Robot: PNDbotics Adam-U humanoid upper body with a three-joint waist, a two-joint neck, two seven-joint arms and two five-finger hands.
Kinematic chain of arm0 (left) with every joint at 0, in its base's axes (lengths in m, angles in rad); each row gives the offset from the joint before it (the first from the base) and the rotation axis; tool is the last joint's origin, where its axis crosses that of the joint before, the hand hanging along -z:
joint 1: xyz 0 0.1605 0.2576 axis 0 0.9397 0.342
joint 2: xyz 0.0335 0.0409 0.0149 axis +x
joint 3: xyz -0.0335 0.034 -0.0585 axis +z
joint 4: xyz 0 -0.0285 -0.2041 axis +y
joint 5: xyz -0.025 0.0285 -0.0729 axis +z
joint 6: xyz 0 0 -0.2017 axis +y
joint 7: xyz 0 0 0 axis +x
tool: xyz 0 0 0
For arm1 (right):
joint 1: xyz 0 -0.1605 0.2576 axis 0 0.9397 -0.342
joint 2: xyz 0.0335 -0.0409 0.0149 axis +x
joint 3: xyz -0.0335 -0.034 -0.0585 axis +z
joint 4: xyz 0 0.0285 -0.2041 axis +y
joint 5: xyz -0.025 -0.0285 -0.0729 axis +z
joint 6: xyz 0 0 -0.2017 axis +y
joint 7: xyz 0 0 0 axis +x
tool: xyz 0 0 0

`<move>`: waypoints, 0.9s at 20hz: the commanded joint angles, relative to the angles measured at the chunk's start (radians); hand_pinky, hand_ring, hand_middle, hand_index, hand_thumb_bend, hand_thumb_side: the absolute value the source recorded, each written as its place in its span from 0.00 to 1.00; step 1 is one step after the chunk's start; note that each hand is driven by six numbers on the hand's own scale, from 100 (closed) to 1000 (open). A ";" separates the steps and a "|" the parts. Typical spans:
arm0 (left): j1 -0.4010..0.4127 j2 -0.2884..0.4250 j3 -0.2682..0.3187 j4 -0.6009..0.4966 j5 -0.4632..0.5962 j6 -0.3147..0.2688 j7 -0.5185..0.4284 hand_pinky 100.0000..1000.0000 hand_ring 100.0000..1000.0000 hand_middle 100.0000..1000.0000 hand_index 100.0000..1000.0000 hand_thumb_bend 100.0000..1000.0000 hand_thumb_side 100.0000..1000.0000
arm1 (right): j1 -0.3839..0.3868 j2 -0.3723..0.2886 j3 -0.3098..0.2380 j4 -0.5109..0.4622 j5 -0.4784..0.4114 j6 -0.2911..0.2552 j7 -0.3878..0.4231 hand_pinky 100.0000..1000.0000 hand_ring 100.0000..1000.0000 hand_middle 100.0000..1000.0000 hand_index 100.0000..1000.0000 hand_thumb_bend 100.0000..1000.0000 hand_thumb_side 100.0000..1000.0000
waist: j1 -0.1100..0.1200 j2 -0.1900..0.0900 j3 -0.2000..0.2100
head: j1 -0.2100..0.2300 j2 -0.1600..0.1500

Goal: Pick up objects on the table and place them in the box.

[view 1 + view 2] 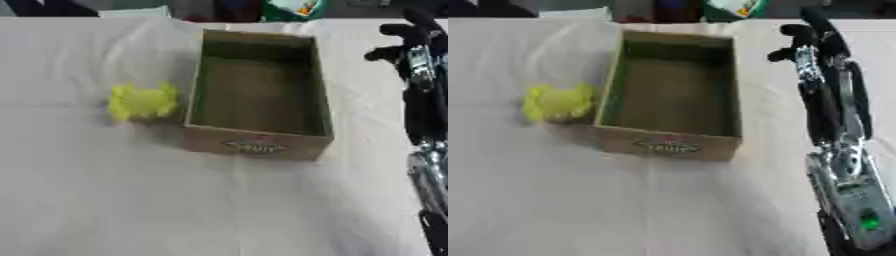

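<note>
A yellow-green toy [142,101] with stubby legs lies on the white cloth, touching or nearly touching the left wall of the cardboard box [319,90]. The box stands open at the table's middle and I see nothing inside it. My right hand [808,37] is raised at the right, beside the box's far right corner, its fingers pointing away and holding nothing. Its black and silver forearm runs down the right edge. The left hand does not show in either view.
A white cloth [105,190] covers the table, with wide bare room in front of and left of the box. Dark shapes and a green-and-white object [732,7] line the far edge.
</note>
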 commanded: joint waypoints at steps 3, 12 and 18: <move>-0.010 0.012 0.009 -0.017 -0.006 0.006 -0.001 0.58 0.62 0.55 0.75 0.00 0.64 | -0.005 -0.015 -0.003 -0.020 0.001 -0.002 0.000 0.79 0.56 0.71 0.96 0.00 0.73 | 0.002 -0.018 -0.009 | -0.003 -0.014; 0.022 0.094 0.013 -0.017 -0.048 -0.035 0.027 0.53 0.58 0.56 0.78 0.00 0.62 | -0.002 -0.014 -0.003 -0.020 -0.001 0.000 -0.003 0.79 0.56 0.71 0.95 0.00 0.73 | 0.008 -0.026 -0.012 | -0.029 0.020; 0.058 0.238 0.010 -0.017 -0.136 -0.108 0.077 0.52 0.58 0.56 0.80 0.00 0.59 | 0.002 -0.018 -0.003 -0.020 0.001 0.002 -0.001 0.79 0.56 0.71 0.95 0.00 0.73 | 0.016 -0.040 -0.010 | -0.044 0.043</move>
